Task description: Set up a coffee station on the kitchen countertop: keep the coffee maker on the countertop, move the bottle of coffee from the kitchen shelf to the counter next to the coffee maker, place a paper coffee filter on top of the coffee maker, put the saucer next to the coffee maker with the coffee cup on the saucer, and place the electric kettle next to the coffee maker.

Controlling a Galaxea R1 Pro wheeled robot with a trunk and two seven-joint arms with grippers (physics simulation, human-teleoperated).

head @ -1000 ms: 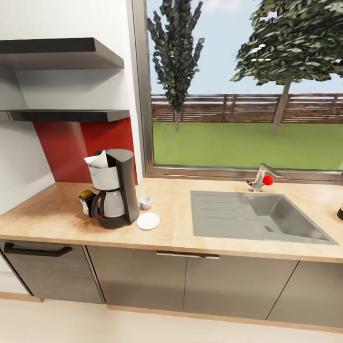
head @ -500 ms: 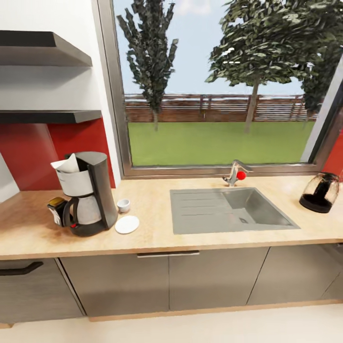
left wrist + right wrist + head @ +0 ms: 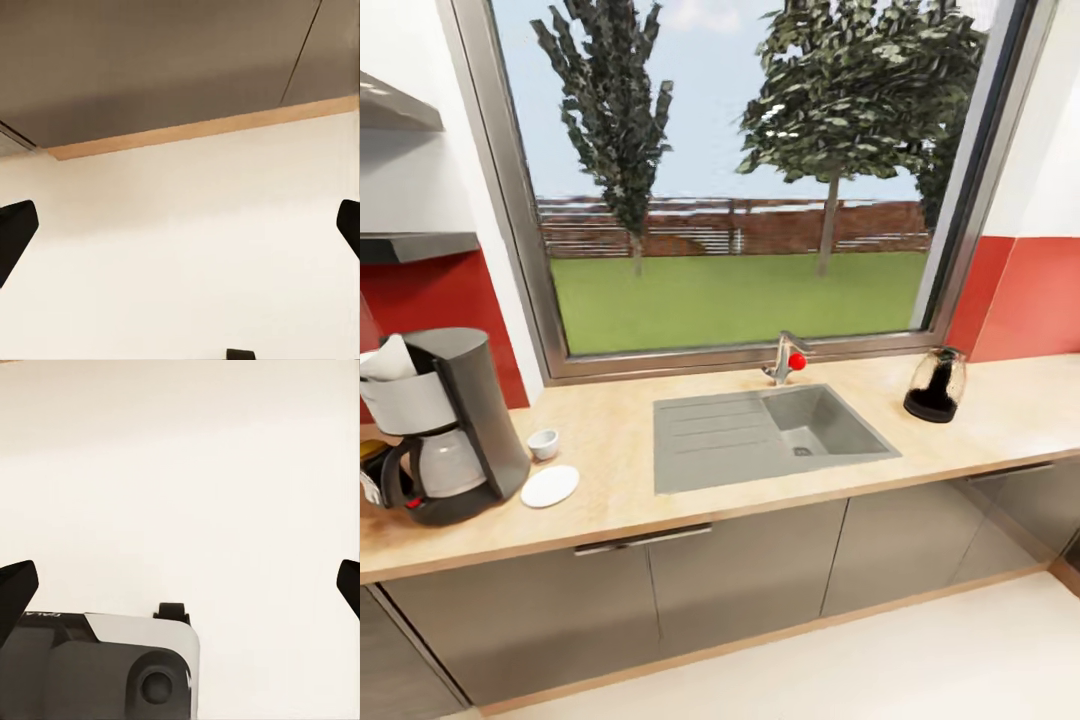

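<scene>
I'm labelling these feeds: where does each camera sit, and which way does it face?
Head view: high up, looking down at the tan wood-look countertop, grey sink and window; no body parts.
Left wrist: looks down at cream floor and grey cabinet base; left claw open.
Right wrist: floor, robot's base; right claw open.
Both wrist views share the floor.

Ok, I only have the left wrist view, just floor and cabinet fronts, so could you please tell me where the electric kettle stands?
Observer: The electric kettle stands upright on the kitchen countertop, to the right of the sink and far from the coffee maker.
Operator: Thank you. Is the cup on the saucer yet?
Observer: No, the coffee cup sits on the countertop just behind the saucer, both to the right of the coffee maker.
Operator: And the filter, please?
Observer: The paper coffee filter rests on top of the coffee maker.
</scene>
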